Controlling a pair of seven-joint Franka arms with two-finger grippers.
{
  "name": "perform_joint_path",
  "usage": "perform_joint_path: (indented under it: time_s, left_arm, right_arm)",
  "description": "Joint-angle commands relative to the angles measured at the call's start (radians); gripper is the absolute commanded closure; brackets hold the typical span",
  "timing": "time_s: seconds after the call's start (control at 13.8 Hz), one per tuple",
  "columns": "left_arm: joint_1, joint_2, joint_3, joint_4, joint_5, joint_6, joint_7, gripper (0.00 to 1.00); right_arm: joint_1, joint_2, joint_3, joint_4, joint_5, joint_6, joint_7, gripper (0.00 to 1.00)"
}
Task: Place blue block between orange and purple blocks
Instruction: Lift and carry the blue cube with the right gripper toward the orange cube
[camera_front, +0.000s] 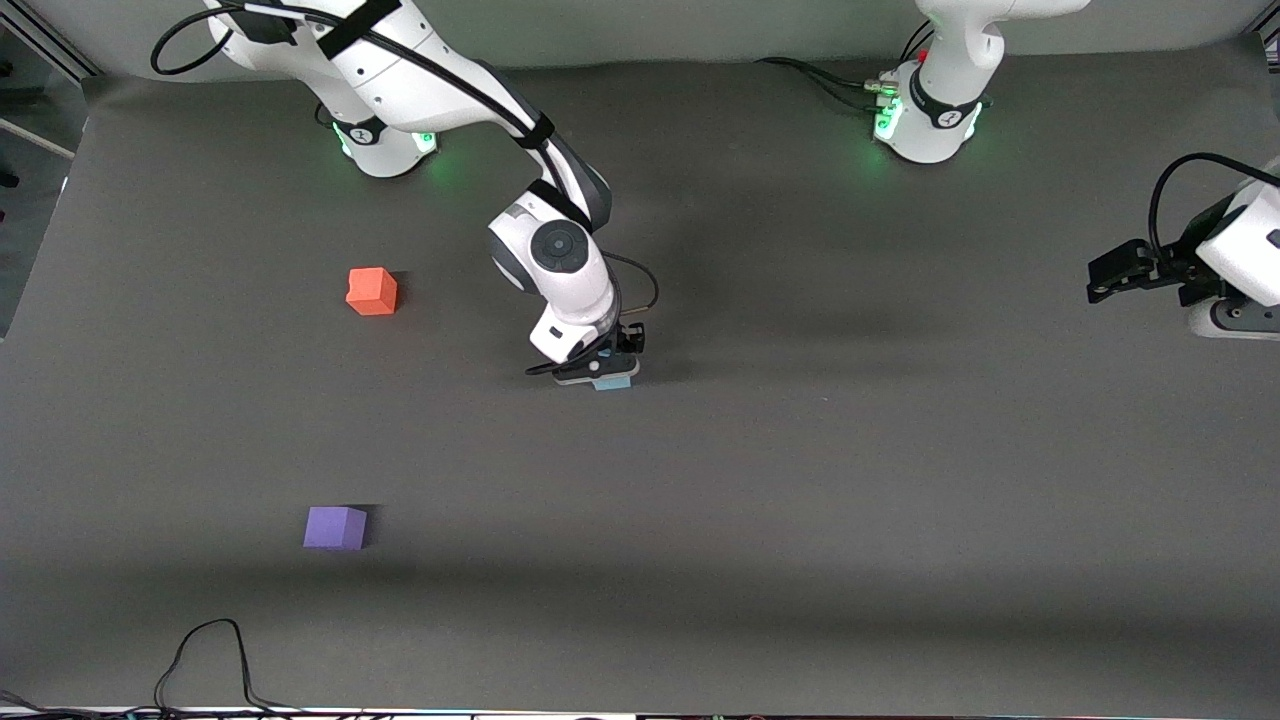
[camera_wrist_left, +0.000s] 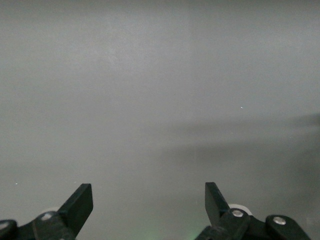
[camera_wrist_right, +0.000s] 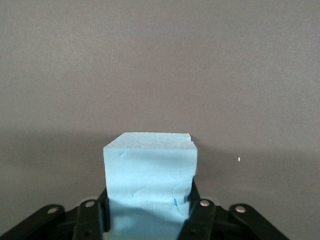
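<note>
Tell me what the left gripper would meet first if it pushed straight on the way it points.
Probably only bare table mat: the left gripper, open, has nothing else in line as far as its wrist view shows.

The gap between the orange block and the purple block is seen lying open, with only bare grey surface in it. The stretch from the blue block toward that gap is unobstructed too. The blue block is enclosed by the right hand, closed on it. The left hand, fingers spread, is parked at the left arm's end, well apart. A black cable is noted along the nearest edge.
</note>
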Motion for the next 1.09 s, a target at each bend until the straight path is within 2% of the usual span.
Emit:
perform_joint_path:
  time_s: [0.0,0.22,0.43,0.51,0.65,0.8,1.01]
  left_arm:
    - [-0.005,-0.017,0.010,-0.011,0.002,0.006,0.016,0.00]
    - [-0.005,-0.016,0.010,-0.011,0.002,0.003,0.016,0.00]
    - [-0.005,-0.016,0.010,-0.008,0.002,0.008,0.012,0.00]
    - [-0.005,-0.016,0.010,-0.008,0.004,0.008,0.015,0.00]
    - [-0.005,-0.014,0.010,-0.008,0.004,0.009,0.015,0.00]
    - [-0.005,-0.014,0.010,-0.008,0.004,0.009,0.010,0.00]
    - [-0.006,-0.014,0.010,-0.009,0.004,0.009,0.004,0.00]
  right_arm:
    - [-0.016,-0.020,0.001,0.035,-0.009,-0.068,-0.009,0.65]
    - [-0.040,-0.109,0.001,0.177,0.003,-0.382,-0.018,0.65]
    - [-0.100,-0.246,-0.004,0.294,0.132,-0.672,-0.156,0.64]
    - [-0.124,-0.287,-0.002,0.314,0.134,-0.738,-0.174,0.64]
    - [-0.169,-0.343,-0.004,0.366,0.135,-0.849,-0.216,0.63]
    - [-0.201,-0.349,-0.005,0.418,0.135,-0.945,-0.230,0.63]
    - [-0.259,-0.389,-0.019,0.411,0.137,-0.970,-0.325,0.63]
